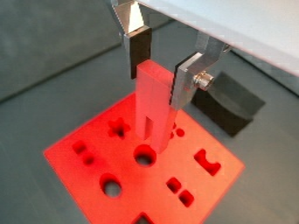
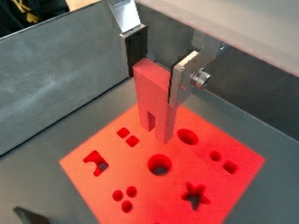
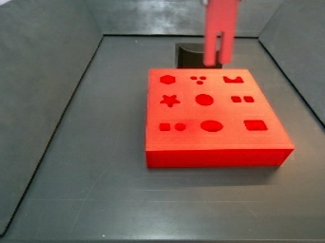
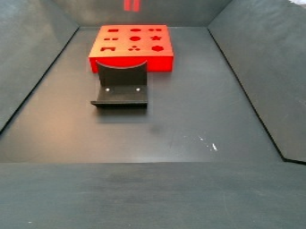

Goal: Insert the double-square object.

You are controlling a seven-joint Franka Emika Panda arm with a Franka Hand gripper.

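My gripper [image 1: 162, 66] is shut on the double-square object [image 1: 152, 98], a slim red bar that hangs upright between the silver fingers [image 1: 187, 80]. It shows the same way in the other wrist view: gripper [image 2: 159, 63], bar [image 2: 155, 101]. The bar's lower end is split into two legs and hovers over the red block [image 1: 105, 162] with shaped holes [image 2: 239, 179]. In a side view the bar [image 3: 219, 33] hangs above the far edge of the block [image 3: 210, 142]; the gripper is above the frame. In the other side view only the bar's tip [image 4: 131, 5] shows above the block [image 4: 131, 61].
The dark fixture [image 4: 122, 88] stands on the floor against one side of the block, and shows behind it [image 3: 191, 52] and beside the fingers [image 1: 228, 103]. Dark walls [image 3: 76, 76] enclose the floor on all sides.
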